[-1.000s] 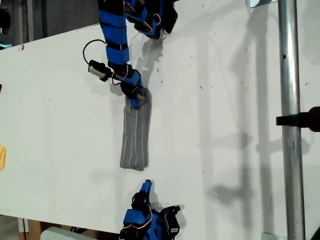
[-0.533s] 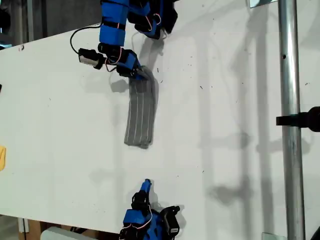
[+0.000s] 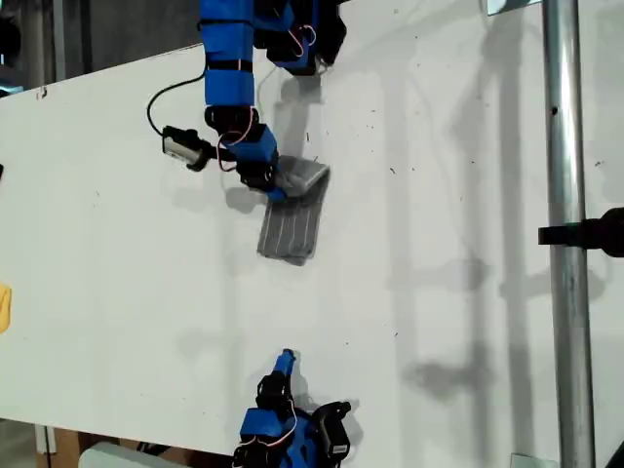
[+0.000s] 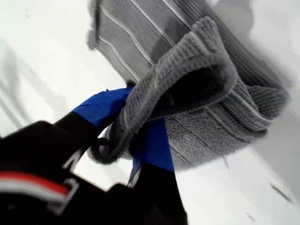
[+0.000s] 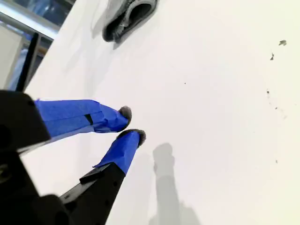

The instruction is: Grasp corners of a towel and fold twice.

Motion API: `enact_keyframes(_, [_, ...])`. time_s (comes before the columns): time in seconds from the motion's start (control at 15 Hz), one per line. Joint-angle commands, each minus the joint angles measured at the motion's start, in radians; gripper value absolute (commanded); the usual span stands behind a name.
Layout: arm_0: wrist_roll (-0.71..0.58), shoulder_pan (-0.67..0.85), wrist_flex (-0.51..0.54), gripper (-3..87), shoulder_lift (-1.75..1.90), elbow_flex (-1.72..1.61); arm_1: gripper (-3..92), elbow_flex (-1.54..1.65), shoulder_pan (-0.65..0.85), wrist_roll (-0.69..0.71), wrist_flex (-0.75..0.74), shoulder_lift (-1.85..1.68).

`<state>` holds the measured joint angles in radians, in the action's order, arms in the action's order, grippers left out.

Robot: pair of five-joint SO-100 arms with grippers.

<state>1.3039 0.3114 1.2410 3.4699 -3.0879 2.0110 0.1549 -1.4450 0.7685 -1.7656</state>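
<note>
Exterior view: white table with 2 blue arms, 1 entering from the top edge of the exterior view, 1 from the bottom edge. The towel lies on the table just below the upper arm, folded into a short, narrow grey packet with thin white stripes. Its upper end is lifted and curled over toward the lower end, which lies flat on the table.

First wrist view: the first gripper is closed on the towel; blue-taped jaws sit on either side of a bunched fold of grey ribbed fabric, and the cloth arches over them in a loop. This matches the upper arm in the exterior view, gripper at the towel's raised end.

Second wrist view: the second gripper holds nothing; its 2 blue-taped tips are slightly parted, with white table visible between them. The towel appears well apart, far up the table. In the exterior view, this gripper is near the bottom edge.
</note>
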Motion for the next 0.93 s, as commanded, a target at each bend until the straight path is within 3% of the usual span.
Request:
enact_keyframes(0.0, [0.011, 0.020, 0.006, 6.0, 0.005, 0.000, 0.8, -0.333, -0.038, 0.051, -0.155, 0.235])
enact_keyframes(0.07, [0.017, 0.021, 0.011, 6.1, 0.005, -0.003, 19.9, -0.425, -0.046, 0.107, -0.173, 0.275])
enact_keyframes(0.2, [0.077, 0.021, 0.023, 6.0, 0.005, -0.006, 17.4, -0.390, -0.038, 0.123, -0.247, 0.161])
enact_keyframes(0.33, [0.221, 0.023, 0.058, 7.9, 0.005, -0.014, 17.3, -0.215, -0.028, 0.176, -0.399, -0.067])
enact_keyframes(0.47, [0.296, 0.021, 0.078, 8.6, 0.005, -0.017, 16.4, 0.066, -0.009, 0.170, -0.623, -0.296])
enact_keyframes(0.6, [0.351, 0.020, 0.078, 8.6, 0.005, -0.018, 15.6, 0.482, 0.011, 0.158, -1.118, -0.514])
enact_keyframes(0.67, [0.351, 0.018, 0.078, 8.5, 0.005, -0.018, 16.0, 0.574, 0.025, 0.138, -1.206, -0.565])
enact_keyframes(0.73, [0.345, 0.017, 0.078, 8.6, 0.005, -0.018, 18.2, 0.497, 0.025, 0.153, -1.040, -0.575])
enact_keyframes(0.87, [0.341, 0.023, 0.078, 8.6, 0.005, -0.018, 18.4, 0.454, 0.026, 0.163, -0.963, -0.555])
